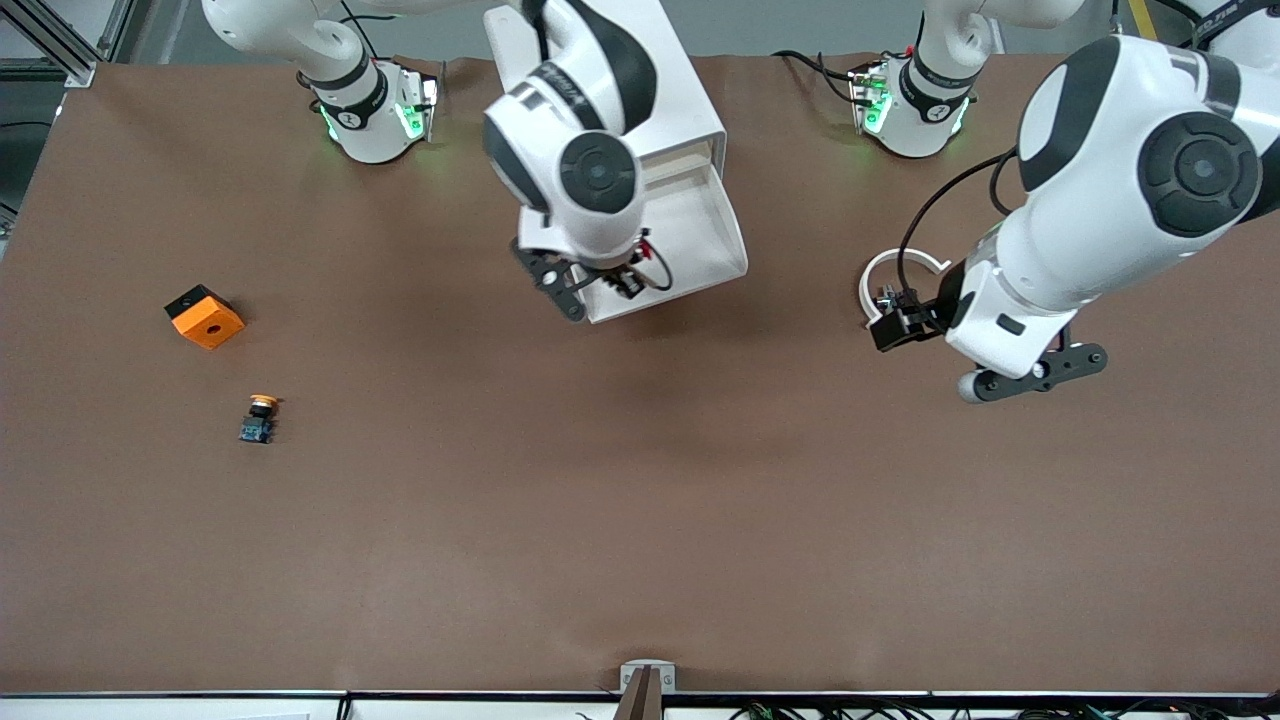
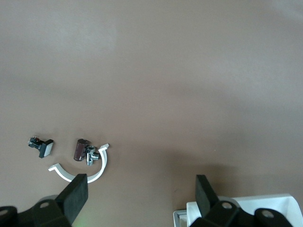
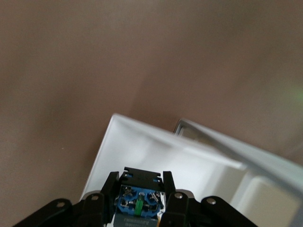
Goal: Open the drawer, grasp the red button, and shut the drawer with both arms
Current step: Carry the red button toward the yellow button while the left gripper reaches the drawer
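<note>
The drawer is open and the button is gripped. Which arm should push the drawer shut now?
The left. Its gripper hangs open and empty beside the drawer. The right gripper is shut on the button over the drawer's front.

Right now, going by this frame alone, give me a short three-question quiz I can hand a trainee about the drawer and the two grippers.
1. True or false: the drawer is shut.
2. What is between the fingers of the right gripper? A) nothing B) the button C) a white cup
3. Fill in: the left gripper, near the white curved part toward the left arm's end, has its fingers ____.

Key
1. False: it stands pulled out, its white inside showing.
2. B: the fingers clamp the button's black-and-blue base over the open drawer.
3. Open, with nothing between them.
</note>
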Motion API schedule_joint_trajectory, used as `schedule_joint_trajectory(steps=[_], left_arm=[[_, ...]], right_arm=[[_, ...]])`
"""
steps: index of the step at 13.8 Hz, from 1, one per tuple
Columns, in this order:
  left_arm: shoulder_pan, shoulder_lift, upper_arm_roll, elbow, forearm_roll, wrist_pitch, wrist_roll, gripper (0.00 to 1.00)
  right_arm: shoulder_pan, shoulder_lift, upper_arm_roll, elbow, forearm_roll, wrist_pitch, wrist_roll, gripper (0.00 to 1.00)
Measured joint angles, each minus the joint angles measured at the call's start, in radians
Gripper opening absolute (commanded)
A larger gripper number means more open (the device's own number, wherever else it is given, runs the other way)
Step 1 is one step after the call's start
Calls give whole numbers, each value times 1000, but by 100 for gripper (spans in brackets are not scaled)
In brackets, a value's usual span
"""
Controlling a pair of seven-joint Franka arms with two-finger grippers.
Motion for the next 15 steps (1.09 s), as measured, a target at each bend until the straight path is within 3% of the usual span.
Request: schedule_joint_trajectory(steps=[2,4,8,11,15], left_arm=[[-1,20,-31,-25,0,61,-3,100],[-8,50,-48,-96,0,203,-5,100],[-94,145,-62,-187,0,380,-104,100],[-178,207,-66,-192,0,419,-228,100],[-263,271,-92,-195,-26,452,-308,100]], right_arm=[[-100,-39,-6,10,-2,-86,-276,11],[-206,-68,-10,6,-17,-129,-533,11],[-388,-82,-13,-40,-76,-120,-1025,11],[-526,-80,-13,-138,-104,29,-1353,12],[-626,-72,-13,-352,-149,370,-1591,12]])
